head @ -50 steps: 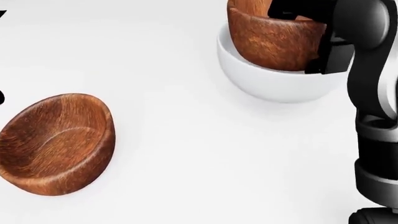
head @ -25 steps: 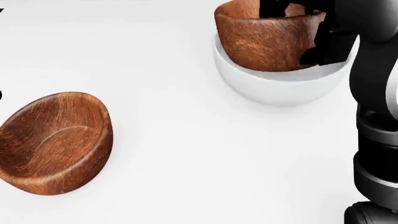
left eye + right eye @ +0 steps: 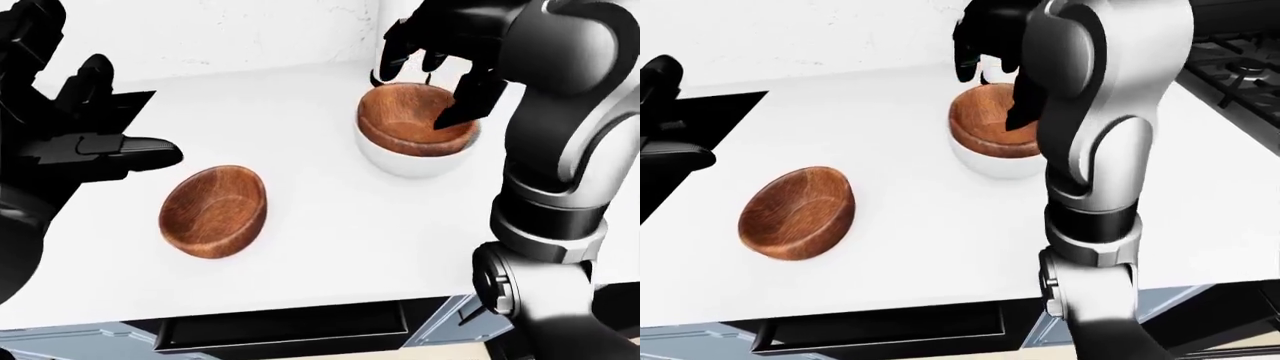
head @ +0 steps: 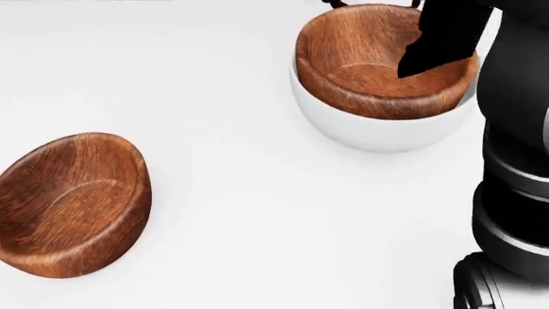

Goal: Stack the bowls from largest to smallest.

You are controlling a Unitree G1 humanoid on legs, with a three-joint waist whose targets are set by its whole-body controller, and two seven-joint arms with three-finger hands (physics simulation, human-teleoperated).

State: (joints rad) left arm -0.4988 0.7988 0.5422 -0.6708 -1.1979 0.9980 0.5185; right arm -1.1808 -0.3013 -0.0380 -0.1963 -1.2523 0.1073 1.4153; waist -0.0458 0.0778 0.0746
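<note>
Presently, left to right in the left-eye view:

Left hand (image 3: 85,146): black, raised above the left part of the bench, fingers (image 3: 140,150) spread apart and holding nothing; well apart from every bowl.

Bench (image 3: 330,225): white, flat top; carries all three bowls. A dark drawer front (image 3: 290,330) shows under its near edge.

Loose wooden bowl (image 4: 73,203): brown grain, sitting upright on the bench at the left of the head view, its mouth turned up; nothing touches it.

White bowl (image 4: 386,132): upright on the bench at upper right of the head view; the largest of the three.

Nested wooden bowl (image 4: 365,67): seated inside the white bowl, roughly level, its rim standing a little above the white rim.

Right hand (image 3: 435,56): black, hanging just above the nested wooden bowl, fingers (image 3: 470,97) apart; one dark fingertip dips inside the bowl's right side, gripping nothing.

Gas hob (image 3: 1240,67): far right of the right-eye view.
</note>
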